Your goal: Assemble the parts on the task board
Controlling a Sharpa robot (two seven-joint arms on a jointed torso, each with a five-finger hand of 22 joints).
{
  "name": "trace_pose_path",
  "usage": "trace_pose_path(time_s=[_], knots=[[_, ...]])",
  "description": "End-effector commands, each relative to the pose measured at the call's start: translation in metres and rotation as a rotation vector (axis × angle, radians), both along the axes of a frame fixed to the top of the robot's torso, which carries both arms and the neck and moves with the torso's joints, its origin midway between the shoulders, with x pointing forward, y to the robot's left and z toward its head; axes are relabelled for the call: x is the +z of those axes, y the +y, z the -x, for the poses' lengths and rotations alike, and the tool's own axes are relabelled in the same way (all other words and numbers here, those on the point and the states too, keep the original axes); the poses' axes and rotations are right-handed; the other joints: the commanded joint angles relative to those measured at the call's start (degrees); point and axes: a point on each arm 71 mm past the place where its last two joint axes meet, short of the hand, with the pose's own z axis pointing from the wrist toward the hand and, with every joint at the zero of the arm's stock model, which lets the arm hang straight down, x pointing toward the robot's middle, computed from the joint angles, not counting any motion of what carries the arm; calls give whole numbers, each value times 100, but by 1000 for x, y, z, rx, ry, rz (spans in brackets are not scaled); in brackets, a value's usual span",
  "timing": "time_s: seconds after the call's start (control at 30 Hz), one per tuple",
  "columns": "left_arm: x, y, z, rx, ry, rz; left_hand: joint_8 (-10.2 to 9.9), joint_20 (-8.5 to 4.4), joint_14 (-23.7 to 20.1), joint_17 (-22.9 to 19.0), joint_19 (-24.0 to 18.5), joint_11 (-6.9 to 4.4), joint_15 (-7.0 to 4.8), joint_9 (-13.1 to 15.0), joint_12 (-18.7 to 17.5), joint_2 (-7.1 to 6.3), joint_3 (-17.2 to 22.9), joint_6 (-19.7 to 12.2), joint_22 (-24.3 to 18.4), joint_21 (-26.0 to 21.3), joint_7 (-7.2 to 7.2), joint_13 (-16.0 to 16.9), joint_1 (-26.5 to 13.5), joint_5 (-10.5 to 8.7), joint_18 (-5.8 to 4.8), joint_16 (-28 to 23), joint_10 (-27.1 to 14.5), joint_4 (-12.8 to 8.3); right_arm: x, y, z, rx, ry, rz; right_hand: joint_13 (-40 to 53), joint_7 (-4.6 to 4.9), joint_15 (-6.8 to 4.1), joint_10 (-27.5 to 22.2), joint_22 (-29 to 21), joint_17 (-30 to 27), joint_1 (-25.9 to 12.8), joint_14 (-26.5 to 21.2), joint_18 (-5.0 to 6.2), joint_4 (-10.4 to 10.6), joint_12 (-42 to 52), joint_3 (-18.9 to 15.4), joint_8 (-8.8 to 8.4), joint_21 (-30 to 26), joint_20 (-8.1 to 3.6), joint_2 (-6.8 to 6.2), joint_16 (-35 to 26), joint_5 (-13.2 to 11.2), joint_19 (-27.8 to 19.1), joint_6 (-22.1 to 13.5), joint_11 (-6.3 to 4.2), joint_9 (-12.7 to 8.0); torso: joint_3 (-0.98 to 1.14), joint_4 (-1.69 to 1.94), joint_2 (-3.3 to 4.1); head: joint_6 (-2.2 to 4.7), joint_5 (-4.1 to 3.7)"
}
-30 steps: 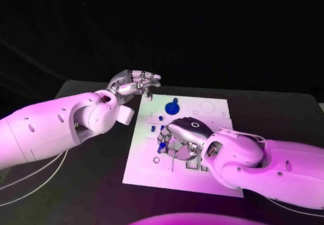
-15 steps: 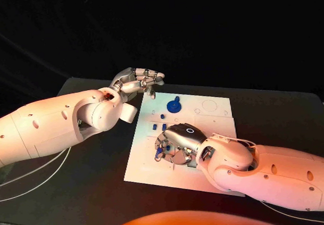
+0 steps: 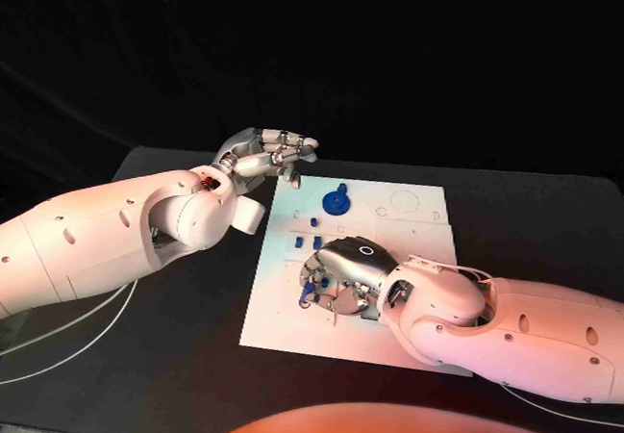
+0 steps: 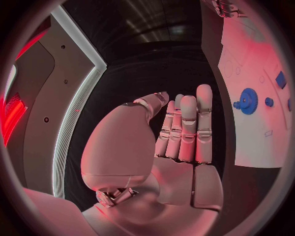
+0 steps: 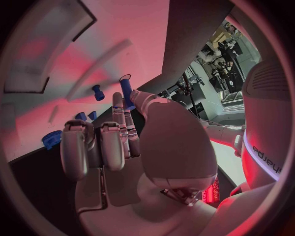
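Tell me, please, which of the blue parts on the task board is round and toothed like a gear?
The blue gear at the task board's far end, nearest the left hand; the other parts are small pegs and blocks.

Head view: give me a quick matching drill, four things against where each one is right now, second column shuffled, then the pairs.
Things:
1. left hand
2. right hand
3. blue gear
4. task board

Places:
A. low over the board's middle, fingers down among small blue parts
B. on the board's far part, clear of both hands
C. raised beyond the board's far left corner, holding nothing
D. flat in the middle of the black table

Pairs: 1-C, 2-A, 3-B, 4-D
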Motion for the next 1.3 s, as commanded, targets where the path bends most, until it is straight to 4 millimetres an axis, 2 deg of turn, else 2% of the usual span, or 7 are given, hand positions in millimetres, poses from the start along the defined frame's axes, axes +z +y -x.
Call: trace_pose_path(time_s=[0.03,0.37,0.57,1.07,1.2,1.3], knots=[[1,-2,1,-17,1,9,27,32,-39,-9,0,-10,-16,9,18,68,-2,-36,-8,-19,-1,5,-4,-5,38,-29,-27,9,-5,1,2,22,8,40,8,-6,-26,44,1225,314,-7,353,-92,-17,-33,46,20,34,-53,12,39,38,395,35,-1,4,-3,8,-1,-11,3],[1,-1,1,-16,2,7,30,33,-40,-10,0,-9,-15,10,24,71,-2,-38,-9,-20,0,6,-8,-5,38,-29,-31,13,-6,1,4,28,13,43,9,-6,-26,45,1230,321,-8,355,-95,-20,-34,47,21,48,-53,11,43,40,398,36,-1,5,-9,-1,1,-24,6],[1,-1,1,-16,2,7,30,33,-40,-10,0,-9,-15,10,24,71,-2,-38,-9,-20,0,6,-8,-5,38,-29,-31,13,-6,1,5,27,11,45,9,-6,-26,45,1230,321,-8,355,-95,-20,-34,47,21,48,-53,11,43,40,398,36,-1,5,-3,7,-4,-34,10],[1,-2,1,-16,3,6,35,34,-41,-11,1,-8,-14,12,33,77,-3,-42,-11,-23,1,10,-14,-5,38,-28,-38,19,-7,9,8,60,-49,101,12,3,-21,44,1227,315,-40,353,-92,-49,-57,40,24,33,-51,-36,42,16,394,22,6,17,-6,10,3,-37,-4],[1,-2,1,-17,4,7,35,34,-41,-11,1,-8,-14,12,33,77,-3,-42,-11,-23,1,10,-14,-5,38,-28,-38,19,-8,11,9,66,-60,115,13,24,-11,25,1221,306,-84,350,-88,-66,-89,31,8,11,-46,-93,39,-18,388,-17,21,17,-7,15,1,-44,-1],[1,-2,1,-17,5,6,35,34,-41,-11,1,-8,-14,12,33,77,-3,-42,-11,-23,1,10,-14,-5,38,-28,-38,19,-9,11,9,63,-64,121,15,105,26,-19,1217,302,-142,347,-86,-75,-135,50,-117,-7,-23,-147,40,-26,382,-222,72,-28,-6,12,0,-50,5]])
